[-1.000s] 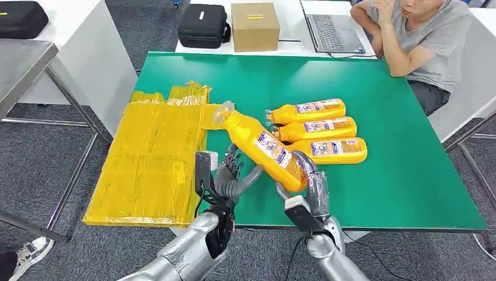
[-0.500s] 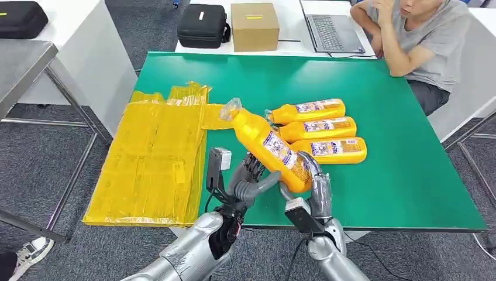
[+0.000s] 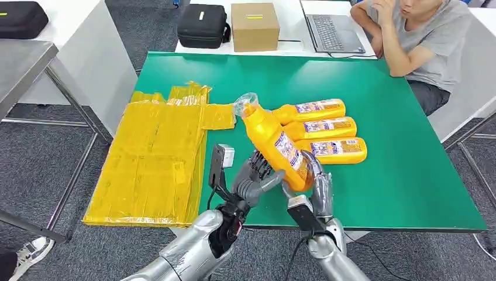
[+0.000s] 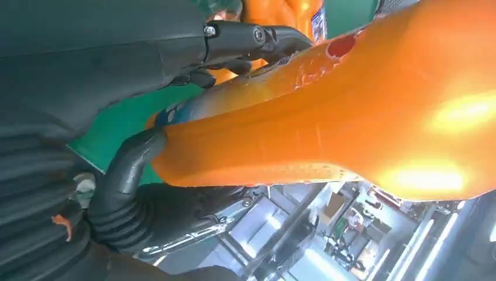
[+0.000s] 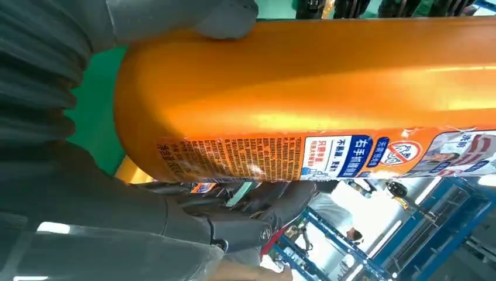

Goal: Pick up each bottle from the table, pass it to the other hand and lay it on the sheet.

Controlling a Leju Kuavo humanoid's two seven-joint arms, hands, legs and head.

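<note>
Bottle (image 3: 275,142) more upright than before

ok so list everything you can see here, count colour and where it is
held bottle: 1, orange with clear cap, raised tilted above the table's near edge, between both hands
lying bottles: 3, orange, side by side on the table, right of centre
sheet: 1, yellow, over the table's left edge
table: 1, green top
cardboard box: 1, brown, on the white desk behind
cases: 2, black, one just left of the box, one at the far left corner of the view
laptop: 1, grey, open, right of the box
person: 1, grey shirt, seated at far right corner
left hand: 1, dark grey, touching the held bottle's lower body
right hand: 1, grey, grips the held bottle's base
</note>
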